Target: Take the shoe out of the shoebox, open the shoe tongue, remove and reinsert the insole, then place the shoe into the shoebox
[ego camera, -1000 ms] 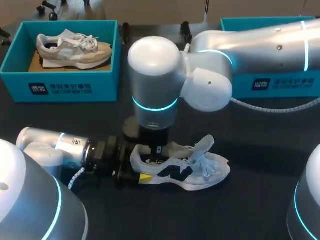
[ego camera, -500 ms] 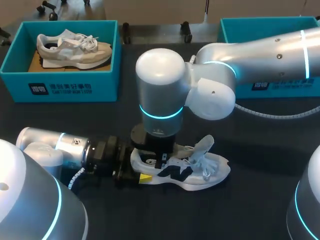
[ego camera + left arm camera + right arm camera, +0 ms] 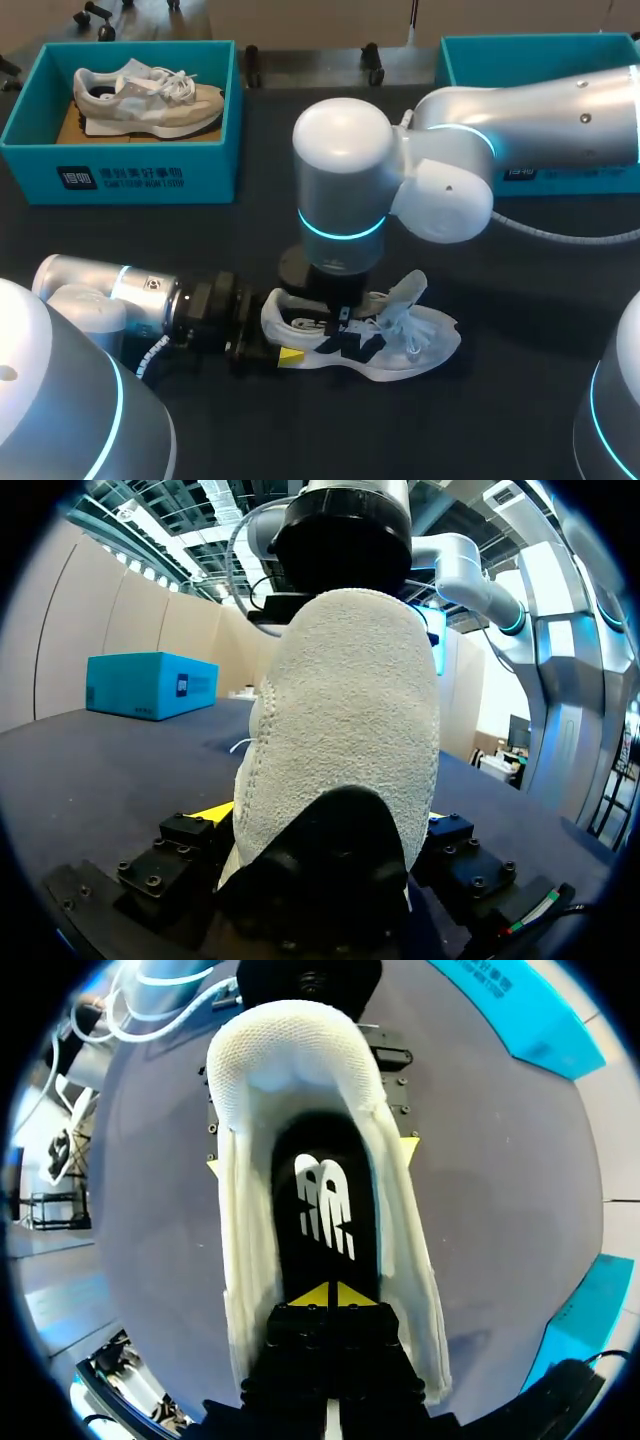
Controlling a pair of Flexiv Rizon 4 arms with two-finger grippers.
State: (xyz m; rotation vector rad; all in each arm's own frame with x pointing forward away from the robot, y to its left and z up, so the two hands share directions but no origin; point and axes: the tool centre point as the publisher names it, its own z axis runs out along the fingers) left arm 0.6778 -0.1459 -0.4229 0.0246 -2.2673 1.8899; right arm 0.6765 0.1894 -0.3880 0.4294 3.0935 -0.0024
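Note:
A white shoe (image 3: 405, 345) with a black insole (image 3: 325, 1200) stands upright on the dark table, toe toward the right, tongue and laces pulled up. My left gripper (image 3: 272, 335) comes in low from the left and clamps the heel (image 3: 340, 730) between wide-set fingers, one yellow tip (image 3: 290, 356) showing against the sole. From above, my right gripper (image 3: 328, 1298) reaches down into the shoe's mouth. Its yellow tips are pressed together and rest on the insole just ahead of the logo. In the head view the right wrist (image 3: 340, 190) hides those tips.
A teal shoebox (image 3: 120, 165) at the back left holds a second, beige shoe (image 3: 150, 95). Another teal shoebox (image 3: 480, 45) stands at the back right, partly behind my right arm. Bare dark table surrounds the white shoe.
My right arm has shifted to the right along the shoe, from over the heel to over the shoe's mouth. The left gripper and the shoe stay where they were.

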